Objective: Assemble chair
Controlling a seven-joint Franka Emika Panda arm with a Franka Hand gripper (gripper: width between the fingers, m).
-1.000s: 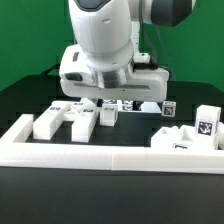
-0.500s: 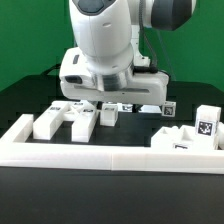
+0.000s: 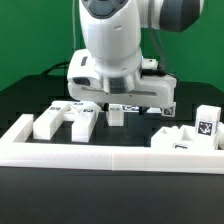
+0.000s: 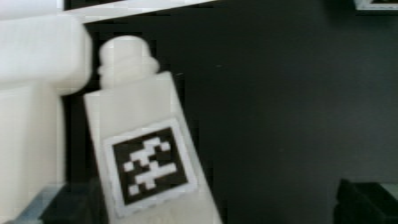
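1. The pincer point(image 3: 115, 102) is spread wide and pinches nothing, low over the black counter point(image 3: 25, 100) at frame centre.
2. Wrist view: a tagged white chair leg point(image 4: 143, 140) lies flat beneath it.
3. Other chair parts point(image 3: 70, 120) lie at the exterior view's lower left and right, behind the border wall point(image 3: 110, 158).

Exterior frontal, wrist close above chair part point(image 4: 143, 140)
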